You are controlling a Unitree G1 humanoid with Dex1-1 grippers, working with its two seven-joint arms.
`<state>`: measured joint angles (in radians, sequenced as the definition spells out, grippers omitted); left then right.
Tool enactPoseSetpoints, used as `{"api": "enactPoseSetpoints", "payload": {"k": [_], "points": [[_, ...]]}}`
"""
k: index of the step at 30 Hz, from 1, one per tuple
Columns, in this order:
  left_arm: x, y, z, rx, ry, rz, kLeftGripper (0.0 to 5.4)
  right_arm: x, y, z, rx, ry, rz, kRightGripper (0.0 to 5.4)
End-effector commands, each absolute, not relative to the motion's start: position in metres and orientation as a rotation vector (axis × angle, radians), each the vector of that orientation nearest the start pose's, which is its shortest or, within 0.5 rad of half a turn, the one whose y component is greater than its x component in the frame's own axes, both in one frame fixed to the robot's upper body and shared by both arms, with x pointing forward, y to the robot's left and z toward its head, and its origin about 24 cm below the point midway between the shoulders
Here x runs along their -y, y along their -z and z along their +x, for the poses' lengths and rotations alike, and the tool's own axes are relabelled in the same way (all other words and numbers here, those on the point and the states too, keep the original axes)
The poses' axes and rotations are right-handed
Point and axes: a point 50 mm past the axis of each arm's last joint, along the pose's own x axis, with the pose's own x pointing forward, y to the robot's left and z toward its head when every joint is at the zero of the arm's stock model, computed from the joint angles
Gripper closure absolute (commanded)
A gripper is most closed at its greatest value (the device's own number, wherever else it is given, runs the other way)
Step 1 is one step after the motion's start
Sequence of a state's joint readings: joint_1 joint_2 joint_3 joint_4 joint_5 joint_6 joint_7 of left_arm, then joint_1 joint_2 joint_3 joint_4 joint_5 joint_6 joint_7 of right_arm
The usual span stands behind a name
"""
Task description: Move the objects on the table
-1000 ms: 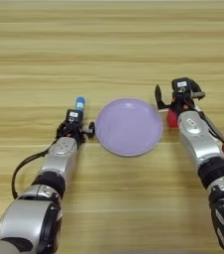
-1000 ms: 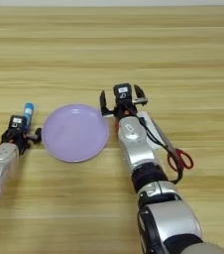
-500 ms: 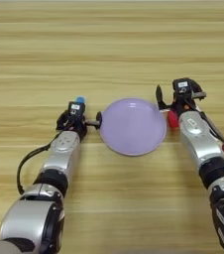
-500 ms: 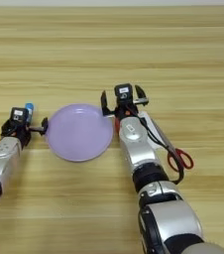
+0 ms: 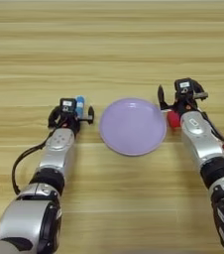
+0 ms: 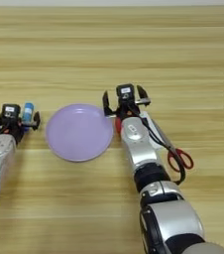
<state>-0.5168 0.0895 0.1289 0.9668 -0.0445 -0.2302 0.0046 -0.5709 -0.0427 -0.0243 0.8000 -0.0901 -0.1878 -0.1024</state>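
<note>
A purple plate (image 5: pixel 133 126) is seen mid-frame on the desk (image 5: pixel 112 44). At left, the left gripper (image 5: pixel 71 116) is spread beside the blue-and-white cylinder (image 5: pixel 80 105). At right, the right gripper (image 5: pixel 182 95) is spread above the red cube (image 5: pixel 173 119); closing on either seems needed next.

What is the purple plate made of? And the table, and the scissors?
The purple plate looks like smooth matte plastic: one even lilac colour with a soft sheen, though painted ceramic is possible. The table looks like wood or wood-print laminate, with long grain stripes. The scissors seem to have grey metal blades and glossy red plastic handles.
</note>
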Motion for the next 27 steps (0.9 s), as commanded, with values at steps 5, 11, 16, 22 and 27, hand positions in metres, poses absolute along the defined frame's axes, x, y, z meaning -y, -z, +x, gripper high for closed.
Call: {"api": "enactPoseSetpoints", "payload": {"k": [5, 11, 16, 22, 27], "points": [[-0.167, -0.024, 0.336, -0.014, -0.068, -0.047, 0.05, 0.139, -0.035, 0.346, -0.086, -0.014, -0.220, 0.00], [-0.167, -0.026, 0.336, 0.001, -0.083, -0.055, 0.05, 0.151, -0.031, 0.345, -0.116, -0.010, -0.300, 0.00], [-0.166, -0.026, 0.336, 0.002, -0.090, -0.058, 0.05, 0.160, -0.024, 0.341, -0.160, -0.043, -0.371, 0.00], [-0.167, -0.026, 0.336, -0.001, -0.096, -0.057, 0.05, 0.167, -0.016, 0.336, -0.210, -0.080, -0.411, 0.00], [-0.168, -0.026, 0.336, -0.003, -0.099, -0.056, 0.05, 0.162, -0.011, 0.333, -0.243, -0.129, -0.426, 0.00]]}}
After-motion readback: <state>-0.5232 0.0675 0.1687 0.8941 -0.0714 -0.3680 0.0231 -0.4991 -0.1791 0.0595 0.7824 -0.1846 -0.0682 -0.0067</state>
